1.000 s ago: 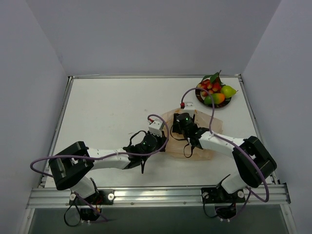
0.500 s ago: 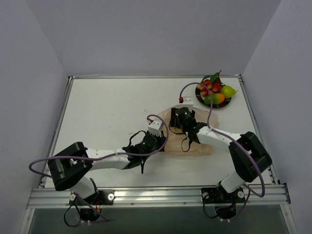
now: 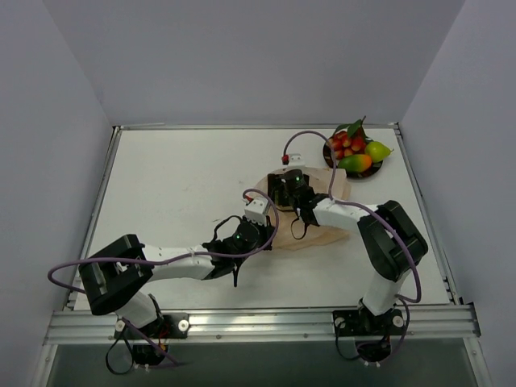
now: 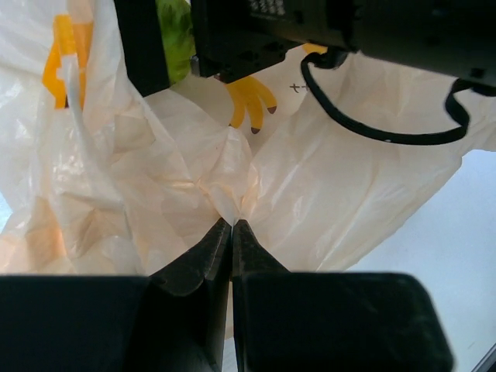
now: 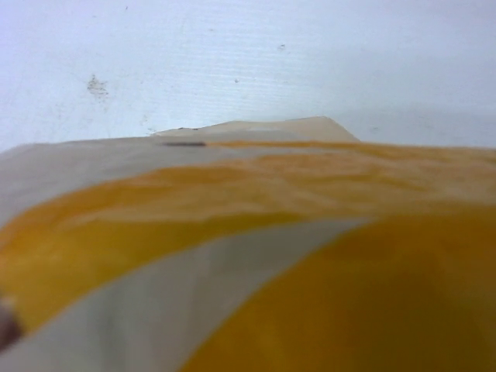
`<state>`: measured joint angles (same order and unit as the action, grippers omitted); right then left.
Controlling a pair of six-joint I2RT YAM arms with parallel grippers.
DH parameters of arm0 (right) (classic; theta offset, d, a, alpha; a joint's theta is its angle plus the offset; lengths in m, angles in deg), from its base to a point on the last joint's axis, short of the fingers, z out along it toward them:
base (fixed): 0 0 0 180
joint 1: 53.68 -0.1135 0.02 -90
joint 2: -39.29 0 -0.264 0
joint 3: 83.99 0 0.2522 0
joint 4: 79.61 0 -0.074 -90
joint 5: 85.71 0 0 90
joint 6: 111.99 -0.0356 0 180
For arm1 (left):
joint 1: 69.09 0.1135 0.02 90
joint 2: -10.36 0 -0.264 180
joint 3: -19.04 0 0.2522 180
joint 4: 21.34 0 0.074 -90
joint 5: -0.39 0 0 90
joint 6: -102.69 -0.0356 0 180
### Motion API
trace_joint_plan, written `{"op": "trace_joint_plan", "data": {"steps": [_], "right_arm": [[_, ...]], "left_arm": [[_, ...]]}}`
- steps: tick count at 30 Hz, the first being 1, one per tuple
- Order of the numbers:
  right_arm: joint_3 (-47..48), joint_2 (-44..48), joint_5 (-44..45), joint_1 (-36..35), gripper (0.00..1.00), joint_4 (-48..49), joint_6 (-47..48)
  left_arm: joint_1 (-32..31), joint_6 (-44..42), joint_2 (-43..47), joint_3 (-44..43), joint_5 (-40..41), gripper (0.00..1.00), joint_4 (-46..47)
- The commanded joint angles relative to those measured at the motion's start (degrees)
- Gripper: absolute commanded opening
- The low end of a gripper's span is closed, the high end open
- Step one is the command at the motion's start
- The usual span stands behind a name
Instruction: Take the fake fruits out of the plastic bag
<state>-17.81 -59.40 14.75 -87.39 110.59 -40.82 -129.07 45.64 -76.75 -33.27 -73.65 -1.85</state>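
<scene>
The plastic bag [image 3: 324, 235] lies crumpled mid-table, pale peach with orange marks. My left gripper [image 3: 260, 235] is shut on a fold of the plastic bag's [image 4: 333, 178] near edge, pinched at the tips [image 4: 232, 222]. My right gripper [image 3: 280, 190] is over the bag's far-left end. In the left wrist view its black fingers [image 4: 143, 54] stand apart, with a green round fruit [image 4: 175, 31] showing between them in the bag. The right wrist view is filled by bag film [image 5: 271, 271]; its own fingers are hidden. Other fake fruits rest on a plate: red berries [image 3: 347, 142], a lemon [image 3: 377, 151], a mango [image 3: 355, 164].
The round dark-rimmed plate [image 3: 328, 155] sits at the back right near the table's far edge. Purple cables loop over both arms, one arching above the bag [image 3: 310, 137]. White walls close in the table on three sides.
My right gripper has moved up and to the left over the bag, toward its far-left end. The left gripper has kept its pinch and not moved.
</scene>
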Motion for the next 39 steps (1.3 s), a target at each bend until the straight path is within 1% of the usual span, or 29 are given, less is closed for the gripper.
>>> {"op": "trace_joint_plan", "data": {"steps": [1, 5, 7, 10, 11, 13, 14, 16, 17, 18, 22, 23, 24, 25, 29, 32, 33, 36, 38, 39], "right_arm": [[1.9, -2.2, -5.7, 0.5, 0.77, 3.1, 1.3], [2.9, -4.1, -9.5, 2.9, 0.79, 5.5, 0.6], [3.8, -4.7, -9.5, 3.6, 0.8, 7.1, 1.0], [6.2, -7.3, -8.4, 3.9, 0.78, 6.6, 1.7], [6.7, -8.1, -7.3, 3.8, 0.7, 6.0, 1.6], [5.5, -7.5, -6.6, 3.2, 0.58, 6.8, 1.3], [4.7, -5.7, -6.1, 2.9, 0.49, 7.0, 1.1], [2.4, -3.2, -3.7, 2.1, 0.4, 6.1, 0.7], [1.7, -0.1, -3.0, 1.4, 0.34, 5.1, 0.6], [0.9, 1.5, -2.6, 1.2, 0.3, 4.1, 0.4], [-4.0, 10.6, -2.8, 0.1, 0.29, -2.3, -1.8], [-5.1, 14.9, -2.9, -0.2, 0.29, -3.3, -2.3], [-7.4, 17.0, -3.1, -0.6, 0.29, -4.8, -2.6], [-8.5, 21.1, -3.8, -0.6, 0.29, -5.5, -3.6], [-11.0, 29.5, -6.1, -0.7, 0.29, -8.1, -5.2], [-10.0, 32.9, -9.6, -0.6, 0.29, -8.8, -5.2], [-8.7, 33.0, -10.0, -0.3, 0.29, -8.8, -4.8], [-5.9, 33.0, -15.7, 1.2, 0.28, -8.1, -4.6], [-4.8, 32.8, -18.6, 4.2, 0.27, -6.7, -5.2], [-4.4, 32.8, -22.5, 5.7, 0.26, -4.2, -7.0]], "left_arm": [[0.2, -0.6, 1.2, -1.4, 0.2, 0.02, 0.5], [0.4, -0.4, 0.6, -1.5, -0.1, 0.02, 0.4], [0.5, -0.3, 0.6, -1.5, -0.1, 0.02, 0.5], [0.7, -0.3, 0.6, -1.4, -0.1, 0.02, 0.5], [0.8, -0.3, 0.7, -1.4, 0.0, 0.02, 0.5], [0.9, -0.3, 1.0, -1.1, 0.3, 0.02, 0.4], [1.1, -0.3, 1.2, -1.0, 0.5, 0.03, 0.4], [1.4, -0.3, 1.5, -0.8, 0.7, 0.02, 0.3], [1.5, -0.3, 1.6, -0.8, 0.8, 0.02, 0.1], [1.5, -0.3, 1.7, -0.9, 1.1, 0.02, -0.1], [1.7, -0.4, 2.6, -1.1, 2.7, 0.02, -1.6], [2.0, -0.6, 3.3, -0.9, 3.1, 0.02, -2.0], [2.2, -0.6, 3.6, -0.7, 3.4, 0.02, -2.1], [2.2, -0.6, 3.9, -0.7, 4.2, 0.02, -2.3], [2.9, -0.6, 4.5, -0.3, 5.1, 0.02, -2.6], [2.9, -0.5, 4.2, -0.1, 5.2, 0.02, -2.3], [2.9, -0.6, 4.2, 0.0, 5.5, 0.02, -2.1], [2.8, -0.6, 4.9, 1.0, 6.7, 0.02, -2.1], [2.8, -0.7, 6.2, 1.5, 7.8, 0.02, -3.3], [2.8, -0.8, 6.6, 1.5, 9.1, 0.02, -3.7]]}}
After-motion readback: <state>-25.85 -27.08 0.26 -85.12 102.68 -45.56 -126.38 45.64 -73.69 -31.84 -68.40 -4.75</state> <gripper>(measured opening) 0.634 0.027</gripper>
